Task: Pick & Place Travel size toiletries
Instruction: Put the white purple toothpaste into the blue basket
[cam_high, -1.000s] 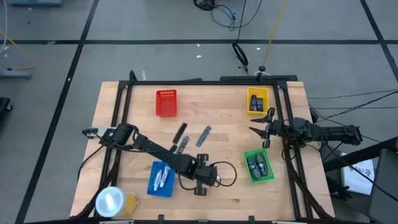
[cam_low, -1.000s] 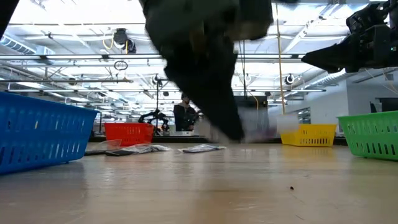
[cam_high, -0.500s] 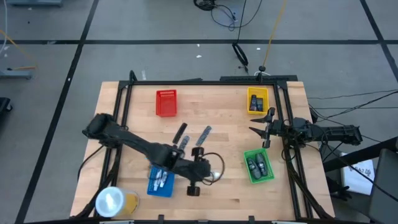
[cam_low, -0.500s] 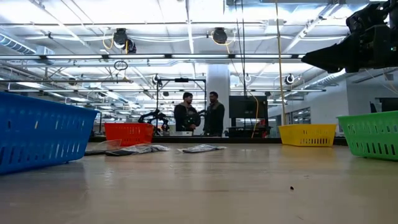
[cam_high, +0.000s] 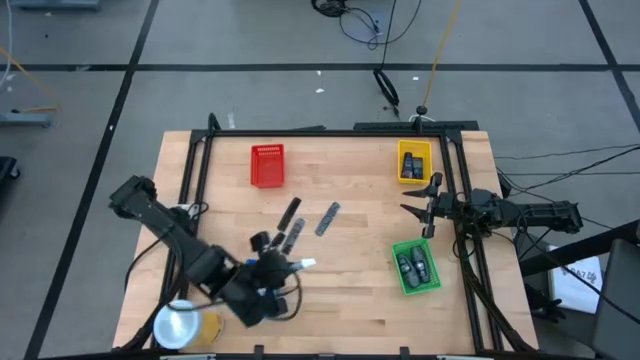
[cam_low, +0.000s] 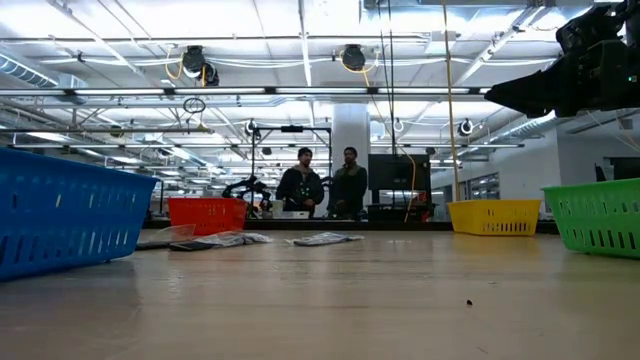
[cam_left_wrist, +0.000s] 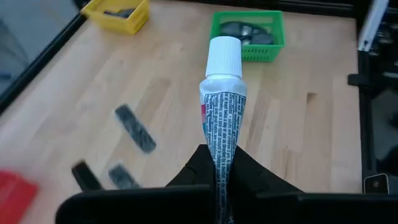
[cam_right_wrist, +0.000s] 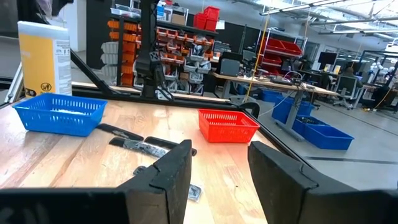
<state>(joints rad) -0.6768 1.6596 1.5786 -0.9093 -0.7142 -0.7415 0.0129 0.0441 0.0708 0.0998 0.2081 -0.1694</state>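
The left gripper (cam_left_wrist: 222, 167) pinches a white tube (cam_left_wrist: 222, 99) by its crimped tail, held above the table's 7 o'clock area near the blue tray (cam_right_wrist: 60, 113). That thin grip could let it swing or slip during transport. The right gripper (cam_high: 418, 220) waits open at 3 o'clock.

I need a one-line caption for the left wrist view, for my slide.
Left gripper shut on a white toothpaste tube, held above the wooden table.
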